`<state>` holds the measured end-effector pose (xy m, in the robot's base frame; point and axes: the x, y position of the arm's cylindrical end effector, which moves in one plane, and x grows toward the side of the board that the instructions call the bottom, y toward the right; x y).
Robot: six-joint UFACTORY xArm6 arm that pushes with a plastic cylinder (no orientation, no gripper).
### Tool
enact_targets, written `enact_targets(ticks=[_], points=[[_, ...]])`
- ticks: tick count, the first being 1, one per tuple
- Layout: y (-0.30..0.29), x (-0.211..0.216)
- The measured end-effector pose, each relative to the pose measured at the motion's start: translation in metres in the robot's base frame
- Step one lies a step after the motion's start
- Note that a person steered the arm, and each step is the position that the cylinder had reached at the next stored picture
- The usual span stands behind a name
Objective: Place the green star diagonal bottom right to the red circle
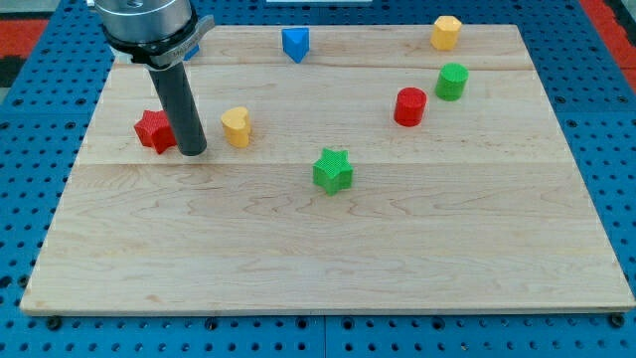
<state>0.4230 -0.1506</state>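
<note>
The green star point(333, 170) lies near the middle of the wooden board point(328, 259). The red circle point(409, 106) stands up and to the right of it, with a green circle point(451, 82) close on its upper right. My tip point(193, 152) rests on the board at the view's left, well left of the green star. It stands between a red star point(154, 130) on its left and a yellow heart point(237, 126) on its right, close to the red star.
A blue block point(295, 44) sits near the board's top edge, at the middle. A yellow hexagon point(446, 32) sits at the top right. Another blue block point(192, 47) is mostly hidden behind the arm at the top left. Blue pegboard point(616, 149) surrounds the board.
</note>
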Motion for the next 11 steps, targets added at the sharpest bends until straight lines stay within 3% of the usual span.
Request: enact_targets(ticks=[1, 2, 3, 4, 5, 6, 8, 9, 10, 11], points=[[0.026, 0.012], [0.087, 0.067], [0.131, 0.065], [0.150, 0.034], [0.243, 0.034], [0.297, 0.014], [0.272, 0.057], [0.238, 0.047], [0.277, 0.010], [0.328, 0.010]])
